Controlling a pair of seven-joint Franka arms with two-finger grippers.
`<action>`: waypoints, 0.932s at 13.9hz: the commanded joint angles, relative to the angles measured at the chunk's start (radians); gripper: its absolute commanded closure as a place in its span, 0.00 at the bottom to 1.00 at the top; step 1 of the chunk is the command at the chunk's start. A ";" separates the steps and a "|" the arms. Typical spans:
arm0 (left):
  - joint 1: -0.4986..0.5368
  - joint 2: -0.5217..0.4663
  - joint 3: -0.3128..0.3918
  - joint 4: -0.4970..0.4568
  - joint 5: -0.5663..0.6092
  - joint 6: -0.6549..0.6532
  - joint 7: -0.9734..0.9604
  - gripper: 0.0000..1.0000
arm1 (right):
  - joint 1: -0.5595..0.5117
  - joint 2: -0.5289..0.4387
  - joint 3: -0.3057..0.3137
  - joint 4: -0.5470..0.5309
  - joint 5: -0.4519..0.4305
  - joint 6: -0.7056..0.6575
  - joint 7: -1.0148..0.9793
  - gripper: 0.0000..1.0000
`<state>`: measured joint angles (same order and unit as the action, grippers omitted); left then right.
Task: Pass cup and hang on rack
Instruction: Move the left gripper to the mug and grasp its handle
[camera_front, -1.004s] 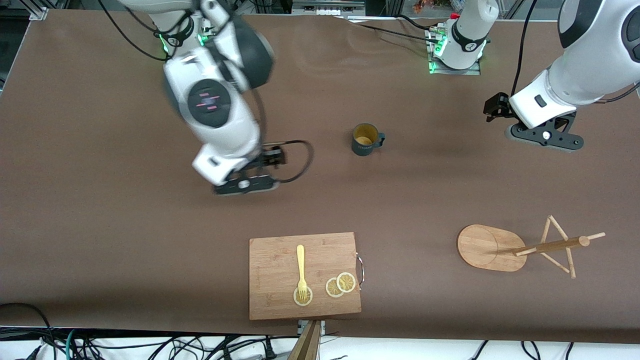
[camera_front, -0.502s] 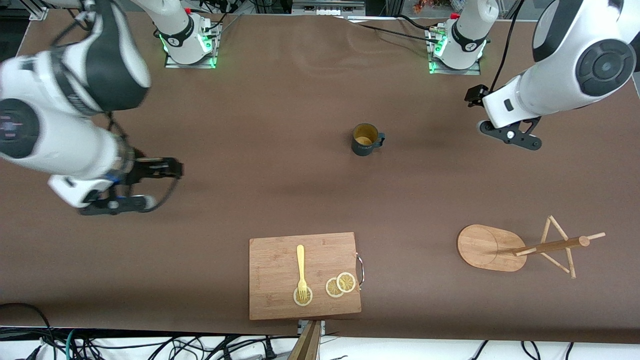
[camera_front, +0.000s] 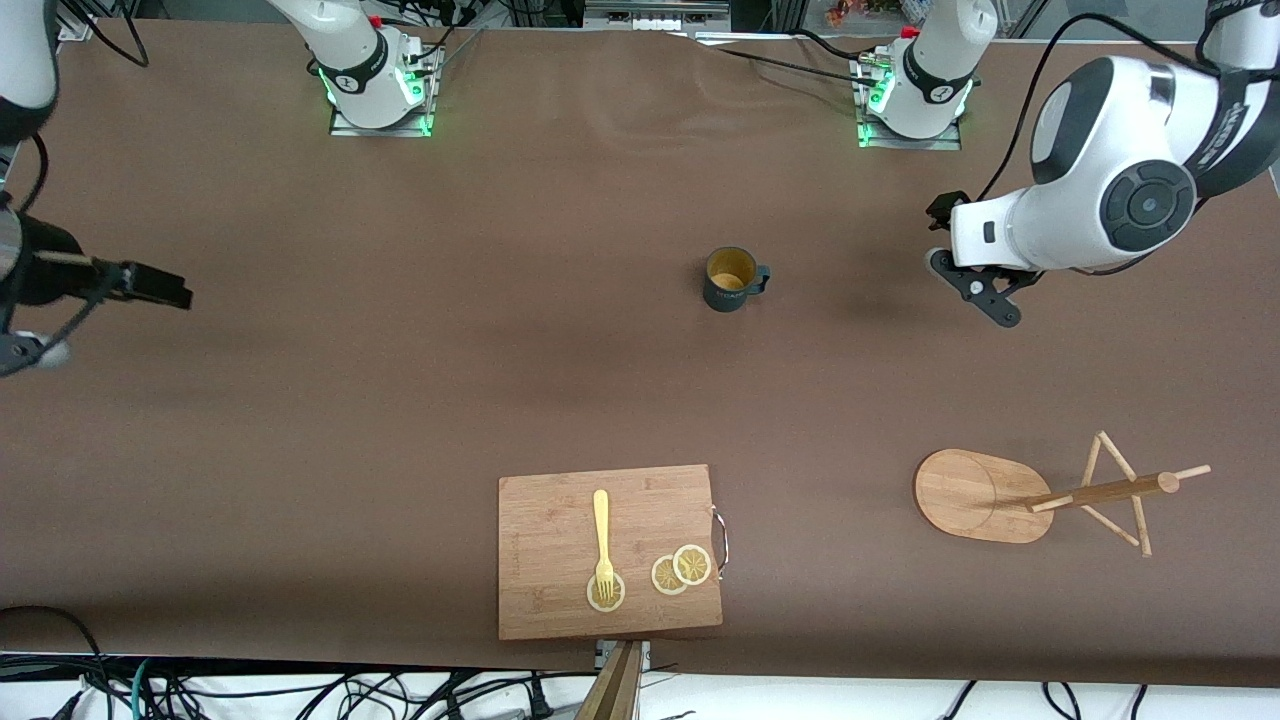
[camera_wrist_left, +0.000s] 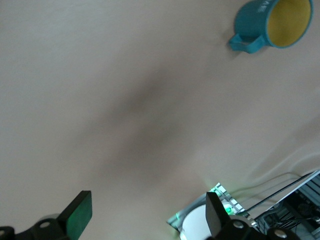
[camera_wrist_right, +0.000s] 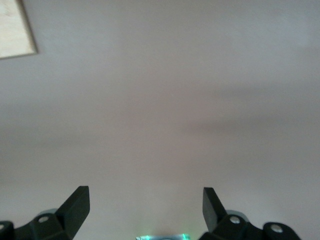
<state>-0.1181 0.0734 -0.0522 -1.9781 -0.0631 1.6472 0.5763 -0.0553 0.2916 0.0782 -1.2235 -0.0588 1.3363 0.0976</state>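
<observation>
The cup (camera_front: 730, 280), a dark teal mug w/ tan inside, stands upright on the brown counter (camera_front: 400, 400) about mid-counter, handle pointing toward the left arm's end. Nothing touches it. In the left wrist view the cup (camera_wrist_left: 274, 22) shows well apart from the fingers.

The left gripper (camera_front: 975, 290) hangs over bare counter between the cup and the left arm's end, fingers wide apart and empty; the left wrist view confirms, w/ the left gripper (camera_wrist_left: 145, 215) showing only counter between its pads. The right gripper (camera_front: 20, 350) is out over the counter's edge at the right arm's end, fingers spread, holding nothing; its wrist view of the right gripper (camera_wrist_right: 145, 210) shows plain counter.

The rack (camera_front: 1040, 495), a bamboo mug tree, stands upright near the left arm's end, nearer the front camera than the cup, base flat on the counter. A bamboo cutting board (camera_front: 610, 550) w/ a yellow fork (camera_front: 602, 540) and lemon slices (camera_front: 680, 570) sits near the front edge.

Risks, as I judge them:
- Rack is upright: a badly hung cup could slide off or tip the rack.
- Cup handle is small; an off-centre pinch on the rim could tip or spin it.
- Handover mid-air: if one gripper lets go before the other has firm hold, cup drops.
- Right arm is far from the cup; a long reach may swing into the left arm.
</observation>
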 joint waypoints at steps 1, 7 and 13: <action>0.093 -0.049 -0.006 -0.209 -0.152 0.170 0.179 0.00 | -0.047 -0.112 0.006 -0.062 -0.033 -0.019 -0.012 0.00; 0.147 -0.014 -0.008 -0.376 -0.422 0.388 0.652 0.00 | -0.058 -0.154 0.003 -0.111 -0.035 -0.011 -0.117 0.00; 0.141 0.089 -0.008 -0.404 -0.837 0.394 1.214 0.00 | -0.074 -0.219 -0.008 -0.172 -0.019 -0.025 -0.173 0.00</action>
<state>0.0214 0.1282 -0.0596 -2.3825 -0.8013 2.0309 1.6151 -0.1160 0.1456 0.0655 -1.3300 -0.0792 1.3123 -0.0547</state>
